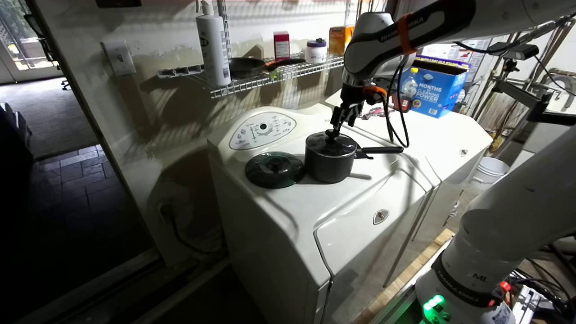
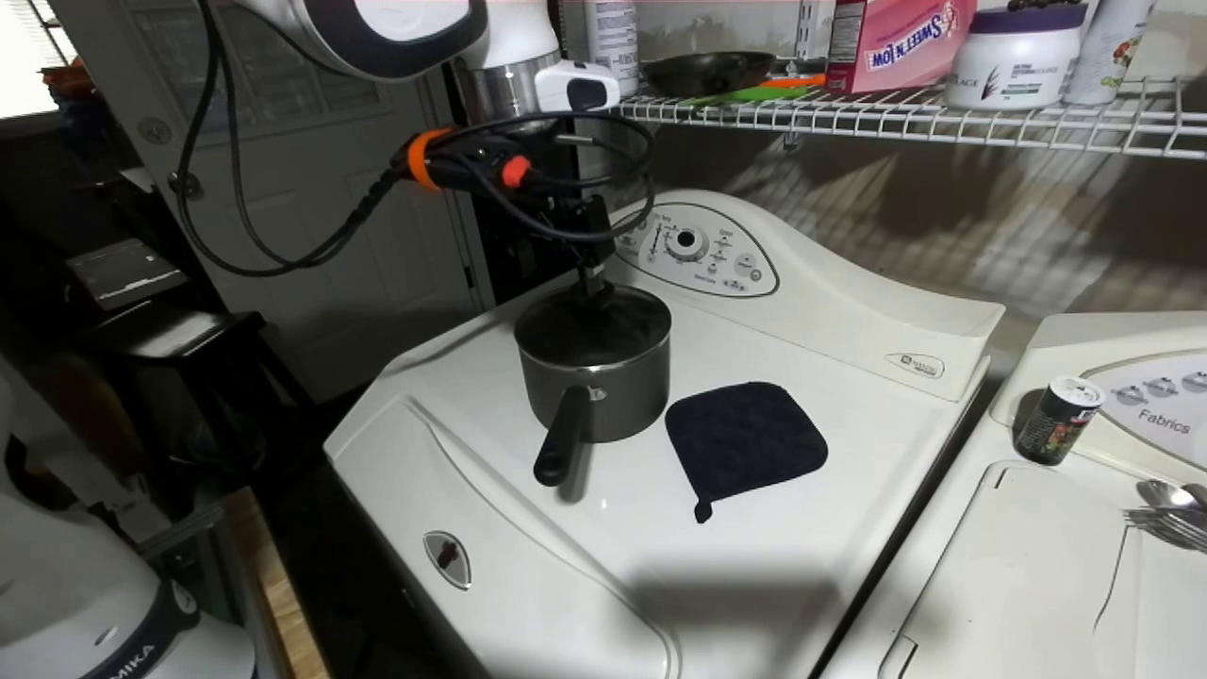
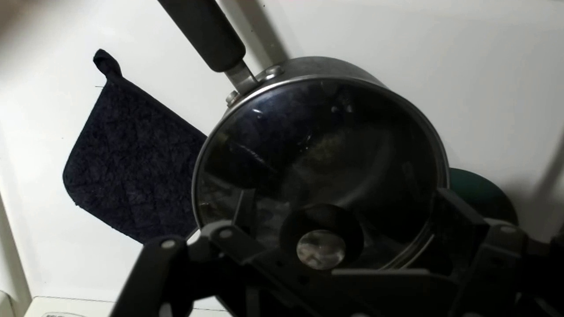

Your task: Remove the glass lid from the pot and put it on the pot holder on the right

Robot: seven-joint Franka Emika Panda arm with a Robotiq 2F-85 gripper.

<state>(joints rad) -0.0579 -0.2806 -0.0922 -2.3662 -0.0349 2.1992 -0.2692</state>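
Fingers [image 3: 462, 215]: spread apart, gripping nothing, one on either side of the knob [image 3: 320, 249] at the lower middle of the wrist view; contact unclear.
Lid [image 3: 317, 154]: glass, lying on the pot [image 2: 613, 396], which stands at the centre of an exterior view.
Knob grip: seems the step in hand; centre the knob first, then squeeze squarely, as its smooth top could slip.
Lift: best straight up until it clears the pot, since a tilted lid may drag the pot along.
Pot holder [image 2: 745, 438]: dark, flat, just right of the pot in an exterior view; lower the lid gently over its middle.
Green disc [image 1: 274, 175]: just beside the pot, on its left in an exterior view.
Surface [image 2: 868, 443]: white top of a laundry machine, probably slick enough for sliding.
Dial panel [image 2: 712, 250]: upper middle.
Wire shelf [image 2: 896, 137]: upper right, holding a pan [image 2: 707, 74] and a pink box [image 2: 901, 42].
Door [image 2: 330, 160]: grey, upper left.
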